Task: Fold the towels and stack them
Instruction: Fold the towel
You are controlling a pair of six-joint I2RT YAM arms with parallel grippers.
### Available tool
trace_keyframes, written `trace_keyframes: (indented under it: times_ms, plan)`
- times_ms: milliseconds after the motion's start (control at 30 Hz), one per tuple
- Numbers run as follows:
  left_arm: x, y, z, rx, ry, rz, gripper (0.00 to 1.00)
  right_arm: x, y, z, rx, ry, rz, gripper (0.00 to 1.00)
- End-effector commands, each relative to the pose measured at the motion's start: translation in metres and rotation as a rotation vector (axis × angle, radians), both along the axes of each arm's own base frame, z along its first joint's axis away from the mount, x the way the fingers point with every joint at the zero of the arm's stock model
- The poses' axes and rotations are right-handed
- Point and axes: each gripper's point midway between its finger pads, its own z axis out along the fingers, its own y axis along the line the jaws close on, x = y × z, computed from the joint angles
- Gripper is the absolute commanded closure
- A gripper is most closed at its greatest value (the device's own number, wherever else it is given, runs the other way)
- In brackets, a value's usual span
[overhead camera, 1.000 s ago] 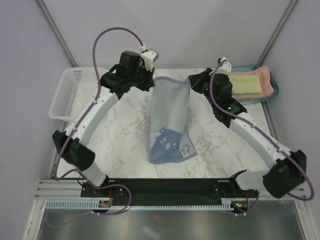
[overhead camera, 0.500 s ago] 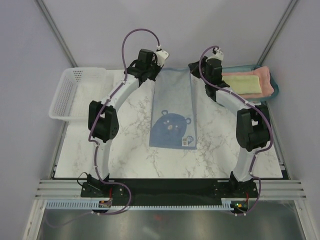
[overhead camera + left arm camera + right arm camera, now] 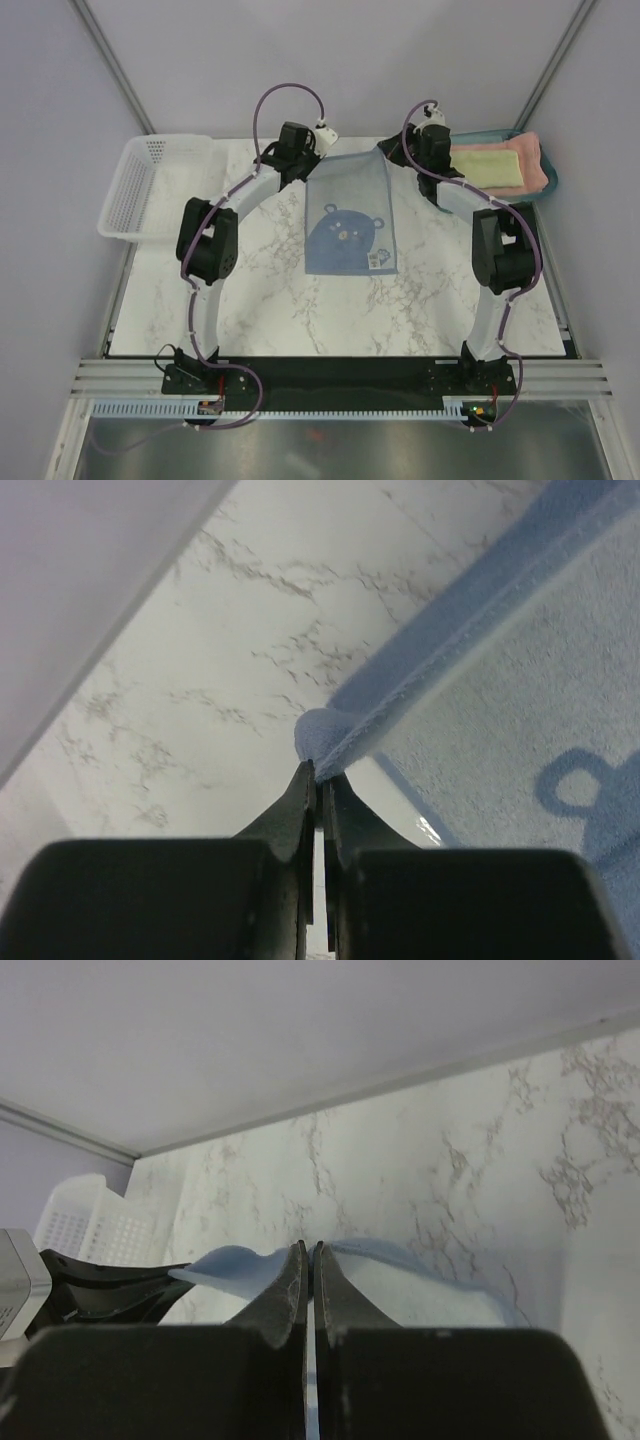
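The grey-blue towel (image 3: pixel 350 225) lies mid-table (image 3: pixel 260 300), bear print up, with its far edge raised. The left tool (image 3: pixel 318 775) is pinched tight on the far-left corner, and the right tool (image 3: pixel 308 1250) is pinched on the far-right corner. The yellow towel (image 3: pixel 490 165) rests folded on the pink towel (image 3: pixel 540 170) at the far right. This looks like the first fold. Next, both tools should carry the far edge evenly to the near edge, then release.

Untwisted and spread the small grey-blue cloth with white print (image 3: pixel 350 225) flat on the white marble surface (image 3: pixel 250 300), baring its bear print; then drew its near hem farther away; tucked left arm (image 3: pixel 205 240) and right arm (image 3: pixel 505 250) inward
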Motion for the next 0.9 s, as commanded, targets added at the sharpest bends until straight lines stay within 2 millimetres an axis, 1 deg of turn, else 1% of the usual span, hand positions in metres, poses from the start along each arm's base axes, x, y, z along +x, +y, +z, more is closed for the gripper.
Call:
trace_keyframes:
  times_ms: [0,67,100,133,167,200,233,267,300,333,367,400,467,500,567,600,667,700,767,800,833,867]
  plan:
    - [-0.014,-0.004,0.023,0.003,-0.041,-0.073,0.98,-0.018,-0.002,0.000,-0.019,0.030,0.073,1.00]
    - [-0.023,-0.004,0.024,-0.013,-0.024,-0.072,0.98,-0.027,0.000,-0.005,-0.030,0.061,0.105,1.00]
    - [-0.028,-0.006,0.024,-0.021,-0.014,-0.084,0.98,-0.032,-0.002,-0.013,-0.049,0.100,0.114,1.00]
    - [-0.036,-0.004,0.024,-0.016,-0.003,-0.086,0.98,-0.037,-0.002,-0.012,-0.054,0.110,0.118,1.00]
    - [-0.042,-0.008,0.026,-0.012,-0.001,-0.096,0.98,-0.043,-0.002,-0.019,-0.057,0.144,0.129,1.00]
    - [-0.050,-0.008,0.021,-0.004,0.015,-0.098,0.98,-0.047,-0.003,-0.019,-0.063,0.152,0.131,1.00]
    - [-0.054,-0.009,0.030,-0.007,0.002,-0.100,0.98,-0.053,-0.004,-0.019,-0.066,0.162,0.130,1.00]
    - [-0.060,-0.012,0.031,-0.004,0.007,-0.105,0.98,-0.059,-0.006,-0.024,-0.068,0.190,0.132,1.00]
    - [-0.066,-0.012,0.029,0.001,0.017,-0.108,0.98,-0.064,-0.006,-0.020,-0.071,0.192,0.133,1.00]
    - [-0.071,-0.016,0.029,0.000,0.024,-0.116,0.98,-0.070,-0.008,-0.027,-0.075,0.216,0.132,1.00]
    - [-0.078,-0.016,0.033,0.003,0.029,-0.119,0.98,-0.078,-0.009,-0.035,-0.078,0.258,0.134,1.00]
    - [-0.084,-0.015,0.028,0.014,0.045,-0.118,0.98,-0.085,-0.010,-0.033,-0.081,0.266,0.137,1.00]
    - [-0.097,-0.019,0.030,0.017,0.057,-0.129,0.98,-0.101,-0.012,-0.049,-0.089,0.339,0.147,1.00]
    - [-0.104,-0.018,0.023,0.024,0.079,-0.130,0.98,-0.107,-0.012,-0.048,-0.089,0.348,0.157,1.00]
    - [-0.116,-0.021,0.018,0.018,0.123,-0.127,0.98,-0.123,-0.013,-0.058,-0.102,0.398,0.172,1.00]
    - [-0.126,-0.019,0.008,0.036,0.179,-0.123,0.98,-0.128,-0.014,-0.060,-0.103,0.409,0.176,1.00]
    - [-0.141,-0.022,0.002,0.031,0.216,-0.128,0.98,-0.144,-0.015,-0.064,-0.109,0.434,0.183,1.00]
    - [-0.152,-0.019,-0.005,0.034,0.239,-0.131,0.98,-0.153,-0.018,-0.065,-0.109,0.442,0.182,1.00]
    - [-0.165,-0.019,-0.009,0.020,0.264,-0.126,0.98,-0.163,-0.018,-0.068,-0.111,0.464,0.190,1.00]
    - [-0.173,-0.017,-0.016,0.020,0.287,-0.128,0.98,-0.168,-0.018,-0.069,-0.110,0.469,0.195,1.00]
    - [-0.178,-0.017,-0.013,0.008,0.288,-0.127,0.98,-0.176,-0.018,-0.071,-0.106,0.477,0.209,1.00]
    - [-0.183,-0.017,-0.015,0.012,0.293,-0.133,0.98,-0.181,-0.018,-0.074,-0.113,0.488,0.219,1.00]
